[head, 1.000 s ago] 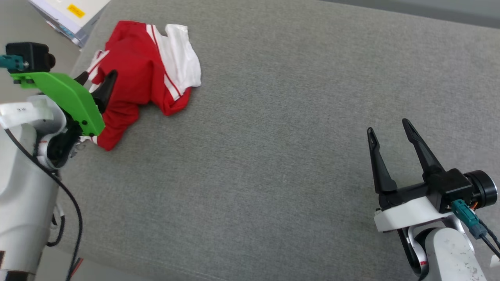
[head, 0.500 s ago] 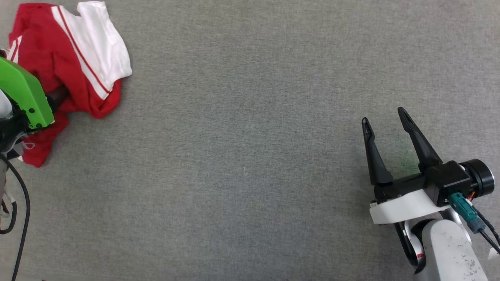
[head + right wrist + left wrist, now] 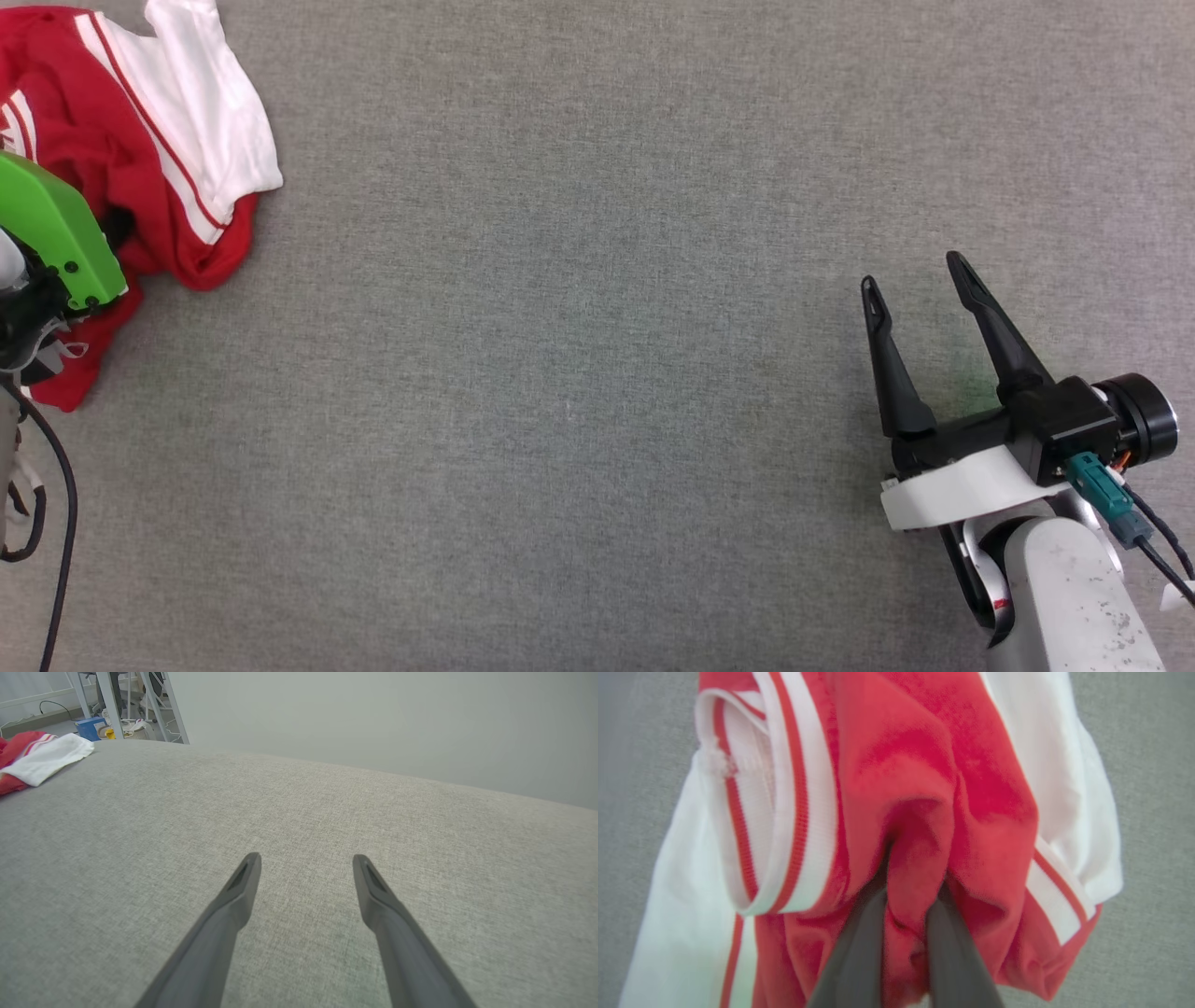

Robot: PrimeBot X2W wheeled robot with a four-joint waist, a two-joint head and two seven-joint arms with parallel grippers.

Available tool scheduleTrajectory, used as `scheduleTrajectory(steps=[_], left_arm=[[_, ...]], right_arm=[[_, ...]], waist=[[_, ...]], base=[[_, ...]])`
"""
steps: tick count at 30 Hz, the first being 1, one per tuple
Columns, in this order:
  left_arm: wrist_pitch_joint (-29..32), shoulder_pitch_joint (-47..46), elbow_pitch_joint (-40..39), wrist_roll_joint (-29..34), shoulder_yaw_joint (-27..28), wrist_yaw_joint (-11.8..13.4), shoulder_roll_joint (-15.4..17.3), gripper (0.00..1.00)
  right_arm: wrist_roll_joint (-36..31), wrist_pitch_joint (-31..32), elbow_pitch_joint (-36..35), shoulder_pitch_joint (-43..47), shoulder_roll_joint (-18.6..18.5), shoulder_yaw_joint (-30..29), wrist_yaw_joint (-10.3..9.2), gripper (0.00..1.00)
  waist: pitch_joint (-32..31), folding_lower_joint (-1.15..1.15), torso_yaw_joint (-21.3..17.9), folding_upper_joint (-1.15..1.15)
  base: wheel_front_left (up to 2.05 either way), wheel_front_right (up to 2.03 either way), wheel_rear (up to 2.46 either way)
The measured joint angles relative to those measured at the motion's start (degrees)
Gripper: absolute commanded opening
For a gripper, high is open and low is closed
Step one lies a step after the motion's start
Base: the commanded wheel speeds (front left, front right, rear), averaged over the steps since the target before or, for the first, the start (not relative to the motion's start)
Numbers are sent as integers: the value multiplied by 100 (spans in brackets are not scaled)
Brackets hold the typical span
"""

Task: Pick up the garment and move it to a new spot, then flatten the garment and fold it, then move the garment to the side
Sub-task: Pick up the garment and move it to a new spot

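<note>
**While the left gripper [image 3: 913, 877] pinches the garment [image 3: 901, 765], the right gripper [image 3: 913, 273] sits open**

Left jaws: nearly closed, with a fold of red cloth clamped between the two dark fingers [image 3: 859, 947]. The grip is on the red body, just beside the red-and-white striped trim. In the left wrist view, white sleeve cloth falls off to either side.

In the head view those fingers are hidden behind the green mount [image 3: 51, 233], which overlaps the garment [image 3: 140, 159]. The garment is bunched up at the far left corner of the grey surface [image 3: 597, 373], with one white sleeve spread toward the middle. The right wrist view shows the garment [image 3: 42, 756] by the surface's far left edge, with the sleeve resting on the weave. Can't tell if the pinched part is lifted clear.

Right jaws: spread wide, nothing between them, touching nothing. The right gripper [image 3: 307, 858] is over the near right part of the surface, well apart from the garment.
</note>
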Motion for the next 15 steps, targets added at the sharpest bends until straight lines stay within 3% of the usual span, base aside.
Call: scheduleTrajectory(steps=[15], left_arm=[[-2159, 115, -750, 517, -294, 0, 10, 0]], right_arm=[[389, 0, 229, 162, 1, -170, 0, 100]], waist=[[-1066, -1, 58, 0]], base=[[0, 0, 0]])
